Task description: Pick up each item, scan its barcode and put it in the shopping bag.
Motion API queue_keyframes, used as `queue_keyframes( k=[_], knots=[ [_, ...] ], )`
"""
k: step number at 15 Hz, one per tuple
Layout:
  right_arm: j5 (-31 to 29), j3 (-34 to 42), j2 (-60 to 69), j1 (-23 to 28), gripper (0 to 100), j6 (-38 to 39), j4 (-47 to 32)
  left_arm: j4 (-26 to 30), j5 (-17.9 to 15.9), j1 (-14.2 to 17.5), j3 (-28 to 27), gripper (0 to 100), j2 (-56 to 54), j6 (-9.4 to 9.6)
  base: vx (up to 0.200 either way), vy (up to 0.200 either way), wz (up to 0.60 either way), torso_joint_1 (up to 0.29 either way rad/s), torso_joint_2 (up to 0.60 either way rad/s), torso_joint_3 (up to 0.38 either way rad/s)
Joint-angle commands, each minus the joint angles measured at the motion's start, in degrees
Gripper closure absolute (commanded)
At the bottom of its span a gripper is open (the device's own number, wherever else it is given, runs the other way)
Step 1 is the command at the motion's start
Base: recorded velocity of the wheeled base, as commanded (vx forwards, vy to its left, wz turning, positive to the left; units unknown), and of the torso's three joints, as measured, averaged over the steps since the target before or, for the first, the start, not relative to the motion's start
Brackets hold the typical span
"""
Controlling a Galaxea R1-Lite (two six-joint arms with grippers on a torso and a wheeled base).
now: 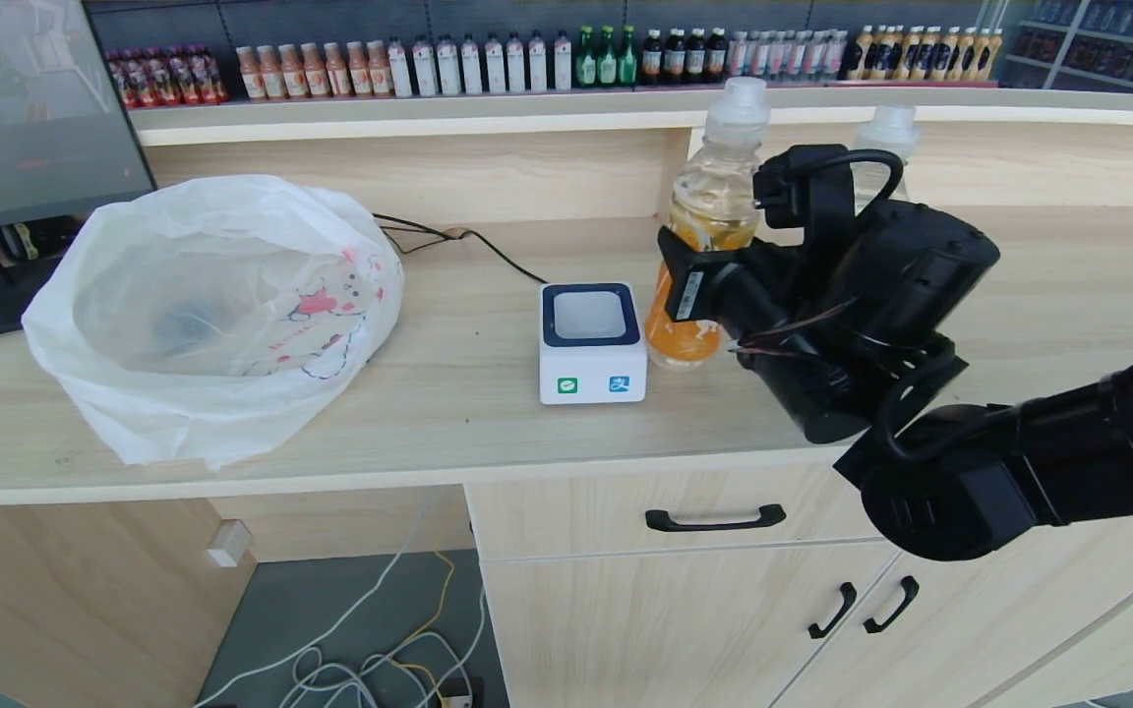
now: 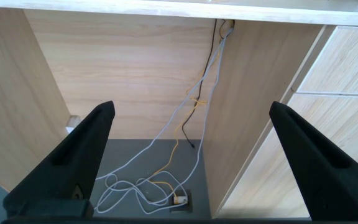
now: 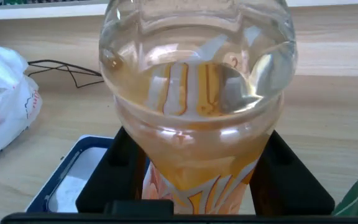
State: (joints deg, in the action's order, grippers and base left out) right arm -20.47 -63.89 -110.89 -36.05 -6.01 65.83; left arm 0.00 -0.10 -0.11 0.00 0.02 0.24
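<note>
Just to the right of the scanner [image 1: 592, 342], a small white box with a dark-framed window facing upward, a clear plastic bottle [image 1: 709, 236] stands nearly upright with its white cap on top. The right tool [image 1: 696, 287] pinches the bottle at the upper edge of its orange label, one black finger on each side of the body, and the right wrist view shows the same hold close up, the tool [image 3: 197, 193] clamped around the label with the scanner [image 3: 73, 180] just beside it. Whether the bottle's base rests on the wooden surface [image 1: 448, 393] or hangs slightly above it cannot be told. The bottle looks mostly full of pale yellow drink, so it is likely fairly heavy for its size, with smooth, rounded, thin walls that may give under pressure and could slip or twist. The label band is probably the best place to hold it, firm but not crushing, and no barcode can be made out. Well to the left of the scanner, a white shopping bag [image 1: 217, 305] sits open and crumpled, its soft mouth liable to sag. A dark cable [image 1: 468, 241] runs behind the scanner. A second bottle [image 1: 886, 138] stands farther right and behind. The left tool [image 2: 194, 162] is spread wide and empty, lower than the scanner, facing a recess with loose cables [image 2: 160, 186] on the floor.
</note>
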Motion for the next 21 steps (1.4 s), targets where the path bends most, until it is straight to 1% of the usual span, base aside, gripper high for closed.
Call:
queue_keyframes(
  k=[1,5,8,11,12,15,19,21],
  knots=[
    [0.0,0.6,2.7,-1.4,100,-0.1,0.1,0.0,0.0,0.0,0.0,0,0.0,0.02,0.0,0.0,0.0,0.0,0.0,0.0],
    [0.0,2.6,7.1,-3.3,100,0.3,-0.1,0.0,0.0,0.0,0.0,0,0.0,0.02,0.0,0.0,0.0,0.0,0.0,0.0],
    [-0.1,5.3,12.9,-4.3,100,1.4,-4.9,0.0,0.0,0.0,0.0,0,0.0,0.02,0.0,0.0,0.0,0.0,0.0,0.0],
    [-0.8,9.3,15.7,-6.0,100,2.6,-4.8,0.0,0.0,0.0,0.0,0,0.0,0.02,0.0,0.0,0.0,0.0,0.0,0.0],
    [-2.3,14.7,18.0,-7.3,100,4.3,-4.6,0.0,0.0,0.0,0.0,0,0.0,0.02,0.0,0.0,0.0,0.0,0.0,0.0],
    [-3.4,24.0,22.9,-8.0,100,5.1,-2.3,0.0,0.0,0.0,0.0,0,0.0,0.02,0.0,0.0,0.0,0.0,0.0,0.0],
    [-3.6,33.5,25.5,-9.2,100,5.0,2.5,0.0,0.0,0.0,0.0,0,0.0,0.02,0.0,0.0,0.0,0.0,0.0,0.0],
    [-6.3,37.0,25.3,-11.0,100,5.1,5.7,0.0,0.0,0.0,0.0,0,0.0,0.02,0.0,0.0,0.0,0.0,0.0,0.0]
  ],
)
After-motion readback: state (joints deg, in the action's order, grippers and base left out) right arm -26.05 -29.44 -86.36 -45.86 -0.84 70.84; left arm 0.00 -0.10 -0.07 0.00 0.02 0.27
